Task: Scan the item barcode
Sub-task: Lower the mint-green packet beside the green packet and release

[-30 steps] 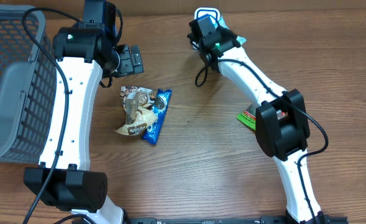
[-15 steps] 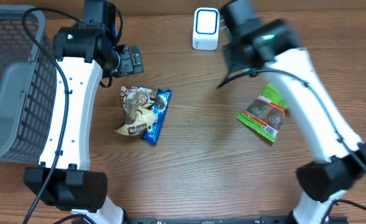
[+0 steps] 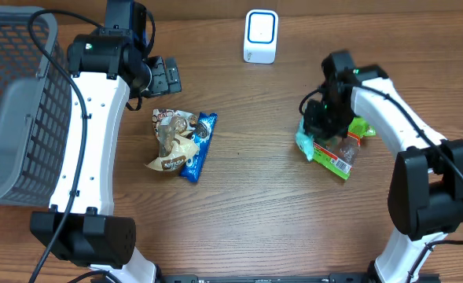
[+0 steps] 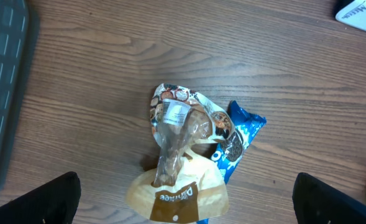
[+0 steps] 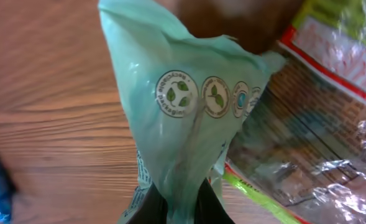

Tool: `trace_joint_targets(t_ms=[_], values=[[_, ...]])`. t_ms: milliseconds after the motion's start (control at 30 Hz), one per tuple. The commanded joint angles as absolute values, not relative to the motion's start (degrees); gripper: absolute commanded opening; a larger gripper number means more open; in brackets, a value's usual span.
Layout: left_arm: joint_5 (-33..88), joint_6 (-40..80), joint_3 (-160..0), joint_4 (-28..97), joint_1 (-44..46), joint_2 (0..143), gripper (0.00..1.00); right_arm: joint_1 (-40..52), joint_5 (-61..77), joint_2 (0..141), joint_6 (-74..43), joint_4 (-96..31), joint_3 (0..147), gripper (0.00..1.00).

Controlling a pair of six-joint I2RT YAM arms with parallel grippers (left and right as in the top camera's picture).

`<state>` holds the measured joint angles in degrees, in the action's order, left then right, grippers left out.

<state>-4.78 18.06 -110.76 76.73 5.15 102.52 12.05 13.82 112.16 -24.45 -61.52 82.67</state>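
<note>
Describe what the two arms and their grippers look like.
The left arm and right arm have white tubular links with bulky black joint housings. Black cables loop alongside them. A small green light shows on the left arm. The left gripper and right gripper are black.

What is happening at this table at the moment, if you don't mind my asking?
The right gripper is shut on a crinkly pale green plastic packet, holding it over the left end of a green snack pouch with red trim. The left gripper hangs open above a brown-and-cream snack bag and a blue cookie packet, touching neither. The small white barcode scanner stands at the far edge, well away from the held packet.
</note>
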Motion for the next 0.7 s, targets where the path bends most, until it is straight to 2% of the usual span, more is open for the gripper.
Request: trace_joint_targets(t_ms=[0,333,467,500,533,600,633,667], values=[[-5.1,18.2,-111.7,76.6,5.2,102.0,1.00,10.2,3.7,111.2,-28.8,-61.6,79.5,0.04],[-5.1,18.2,-111.7,76.6,5.2,102.0,1.00,-1.5,-15.6,111.2,-27.4,-60.5,78.0,0.04],[-5.1,18.2,-111.7,76.6,5.2,102.0,1.00,-4.5,-14.2,111.2,-22.7,-60.7,78.0,0.04],[-5.1,18.2,-111.7,76.6,5.2,102.0,1.00,-4.6,-13.8,111.2,-22.0,-60.7,78.0,0.08],[-5.1,18.2,-111.7,76.6,5.2,102.0,1.00,-4.6,-13.9,111.2,-22.0,-60.7,78.1,0.16],[-5.1,18.2,-111.7,76.6,5.2,102.0,1.00,-4.5,-13.9,111.2,-22.0,-60.8,78.3,0.39],[-5.1,18.2,-111.7,76.6,5.2,102.0,1.00,-4.5,-13.8,111.2,-22.1,-61.1,78.8,0.54],[-5.1,18.2,-111.7,76.6,5.2,102.0,1.00,-4.5,-13.8,111.2,-22.1,-61.3,79.3,0.59]])
